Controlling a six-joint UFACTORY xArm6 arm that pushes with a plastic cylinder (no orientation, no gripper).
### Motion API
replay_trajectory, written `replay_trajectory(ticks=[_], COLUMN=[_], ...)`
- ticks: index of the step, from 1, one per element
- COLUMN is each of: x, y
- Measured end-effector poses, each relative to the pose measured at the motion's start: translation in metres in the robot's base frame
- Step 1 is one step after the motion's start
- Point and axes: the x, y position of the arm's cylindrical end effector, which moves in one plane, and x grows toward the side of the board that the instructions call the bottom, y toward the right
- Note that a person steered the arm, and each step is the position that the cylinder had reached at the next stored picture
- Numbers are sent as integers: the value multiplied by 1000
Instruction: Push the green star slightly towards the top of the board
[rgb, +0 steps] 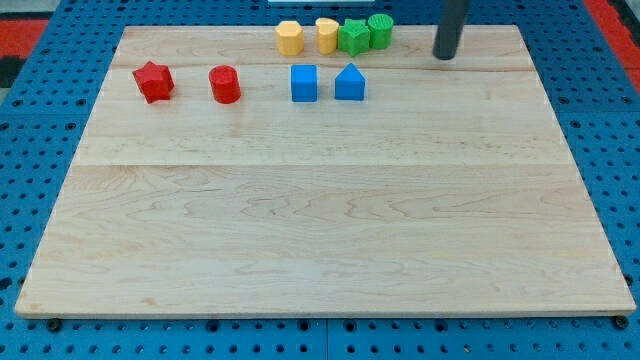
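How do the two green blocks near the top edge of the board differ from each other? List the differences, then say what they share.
Shape: the green star has a pointed outline; the green cylinder is round.
Position: the green star sits to the view's left of the green cylinder and slightly lower in the view.
Neighbours: the green star touches a yellow block; the green cylinder is nearer my tip.
Both are green and touch each other.

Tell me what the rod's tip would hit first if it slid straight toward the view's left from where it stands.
Probably the green cylinder: it is the block nearest my tip, with the green star just behind it. Depth is unclear; my tip sits slightly lower in view, so it might only graze.
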Motion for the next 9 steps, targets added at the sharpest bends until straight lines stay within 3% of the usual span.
replay_trajectory(ticks=[2, 4, 9], x=[-15, -15, -20], y=[-64, -85, -94])
